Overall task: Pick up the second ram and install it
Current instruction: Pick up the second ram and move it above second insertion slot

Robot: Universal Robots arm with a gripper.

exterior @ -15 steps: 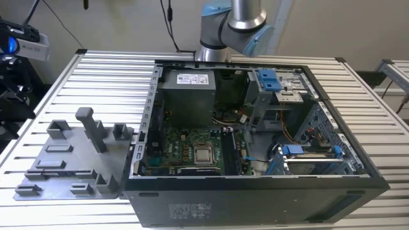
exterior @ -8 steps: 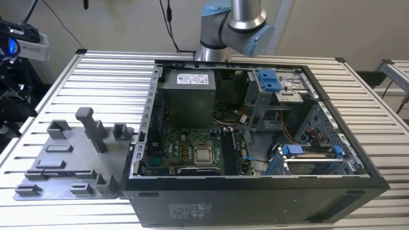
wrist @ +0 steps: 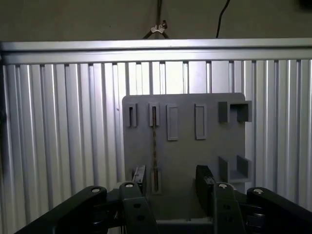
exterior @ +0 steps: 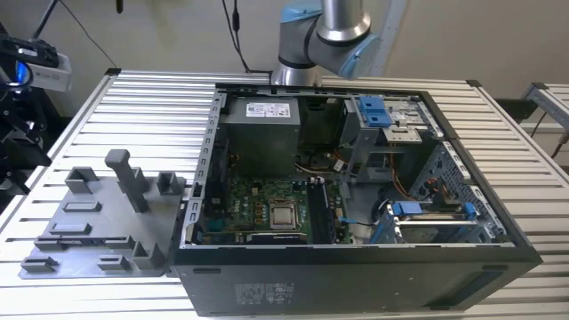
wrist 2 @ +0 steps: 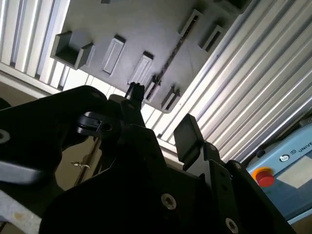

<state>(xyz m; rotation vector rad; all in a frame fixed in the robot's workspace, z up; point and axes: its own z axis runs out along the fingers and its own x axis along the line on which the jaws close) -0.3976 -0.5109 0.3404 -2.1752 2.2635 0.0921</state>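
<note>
The second ram [wrist: 154,141] stands on edge in a slot of the grey fixture plate [wrist: 185,161] and looks like a thin dark strip. In the second wrist view the second ram [wrist 2: 171,54] is a dark line across the plate [wrist 2: 126,29]. My gripper [wrist: 171,180] hangs well above the plate, open, with nothing between its fingers [wrist: 204,181]. The ram lies just inside one finger's line, far below it. In the second wrist view the gripper [wrist 2: 161,114] is also spread and empty.
In the exterior view the fixture plate [exterior: 89,233] with its grey upright posts [exterior: 127,179] lies on the slatted table [exterior: 133,113], at the exterior view's left of the open computer case [exterior: 356,267]. The motherboard [exterior: 266,207] lies inside. The arm [exterior: 324,33] rises behind the case.
</note>
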